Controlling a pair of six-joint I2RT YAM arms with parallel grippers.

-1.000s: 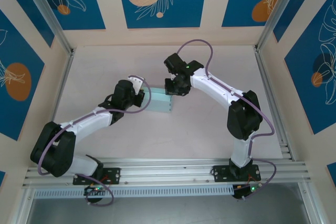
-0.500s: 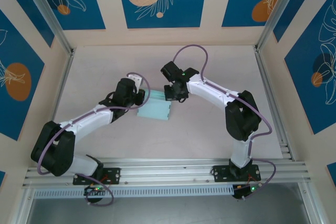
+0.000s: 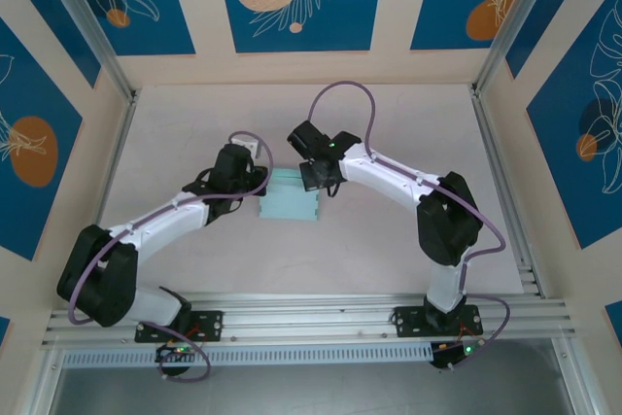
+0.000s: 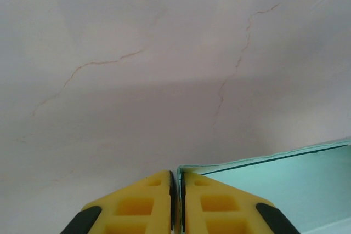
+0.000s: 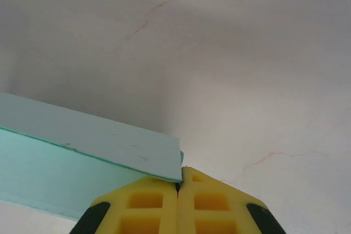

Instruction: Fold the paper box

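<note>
Looking down, I see the box point(image 3: 290, 199) has turned, held up off the table point(image 3: 389, 250), so its long side now runs nearly left to right. Behind it, left gripper point(image 4: 176, 175) and right gripper point(image 5: 179, 175) are squeezed tight at its far corners (right just closed), ready to fold, I think.

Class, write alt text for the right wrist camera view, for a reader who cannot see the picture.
Two yellow fingers of the right gripper, closed together at the bottom edge, pinch the corner of a pale blue-green paper box that runs off to the left. Behind them lies a pale table marked with faint thin cracks.
</note>
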